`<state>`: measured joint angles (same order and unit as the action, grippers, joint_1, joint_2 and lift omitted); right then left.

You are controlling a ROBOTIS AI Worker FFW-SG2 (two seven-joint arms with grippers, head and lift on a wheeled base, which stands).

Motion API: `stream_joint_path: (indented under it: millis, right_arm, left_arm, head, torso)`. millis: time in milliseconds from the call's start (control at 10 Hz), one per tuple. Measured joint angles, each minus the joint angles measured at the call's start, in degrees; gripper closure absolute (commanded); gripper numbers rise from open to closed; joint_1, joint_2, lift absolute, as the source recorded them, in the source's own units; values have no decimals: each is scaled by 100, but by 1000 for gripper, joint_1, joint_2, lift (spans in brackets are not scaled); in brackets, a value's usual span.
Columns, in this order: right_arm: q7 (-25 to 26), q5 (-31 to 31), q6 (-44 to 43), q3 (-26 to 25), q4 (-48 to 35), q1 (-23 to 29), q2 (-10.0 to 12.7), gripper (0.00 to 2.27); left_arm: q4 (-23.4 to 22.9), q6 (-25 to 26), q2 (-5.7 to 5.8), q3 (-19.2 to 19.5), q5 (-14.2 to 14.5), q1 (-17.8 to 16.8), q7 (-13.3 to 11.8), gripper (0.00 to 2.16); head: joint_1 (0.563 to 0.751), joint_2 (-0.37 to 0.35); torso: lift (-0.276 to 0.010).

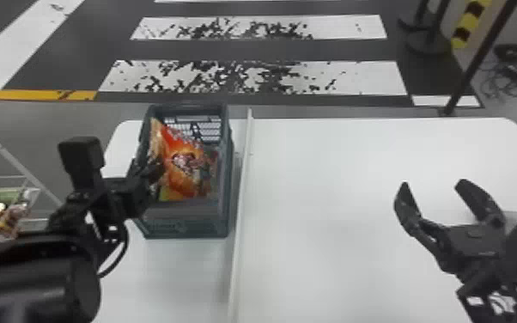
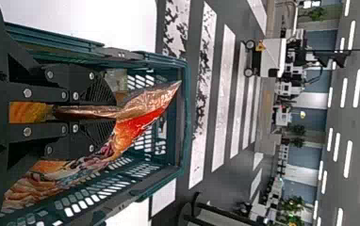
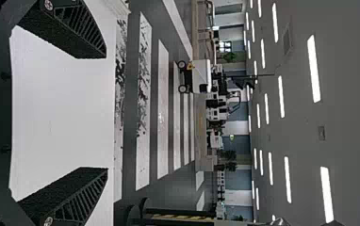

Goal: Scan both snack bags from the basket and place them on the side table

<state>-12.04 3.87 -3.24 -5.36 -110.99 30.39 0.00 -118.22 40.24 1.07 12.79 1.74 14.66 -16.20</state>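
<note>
Finding: snack bag (image 2: 138,125) pinched inside basket (image 1: 184,223)

I observe my left tool (image 2: 114,112) closed on the bag's upper edge; the basket stands on the desk (image 1: 356,193). My right tool (image 1: 433,184) is open above the desk. I assess the bag as light, soft and slippery, its contents crushable. Recommended hold: the flat edge, never the bulging middle.

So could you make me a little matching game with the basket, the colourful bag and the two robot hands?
1. Basket
2. Snack bag
3. Left gripper
4. Right gripper

A. Open, above the white table
B. Red and orange, printed
C. Left of the thin white divider, with lattice walls
D. Fingers closed on packaging

Pairs: 1-C, 2-B, 3-D, 4-A
</note>
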Motion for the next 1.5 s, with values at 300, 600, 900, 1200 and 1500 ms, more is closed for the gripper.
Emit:
stream_joint_path:
  millis: [300,600,900,1200,1500]
  right_arm:
    - [0,0,4,6,-2,3,0,66]
    - [0,0,-6,55,-1,8,0,66]
    - [0,-7,-9,99,-1,11,0,66]
    - [0,-12,-14,142,-2,11,0,66]
    - [4,-32,54,200,-108,23,0,66]
  left_arm:
    - [-201,83,16,64,84,8,81,2138]
    - [-895,195,18,157,381,-15,202,2138]
    - [-1835,1139,42,505,1068,153,157,2138]
    - [-2943,2379,64,801,1387,293,162,2142]
    - [-3916,3294,68,912,1400,450,207,2142]
  head:
    - [695,80]
    - [695,85]
    - [695,86]
    - [695,85]
    - [695,86]
  torso:
    - [-75]
    - [-75]
    - [-75]
    - [-75]
    - [-75]
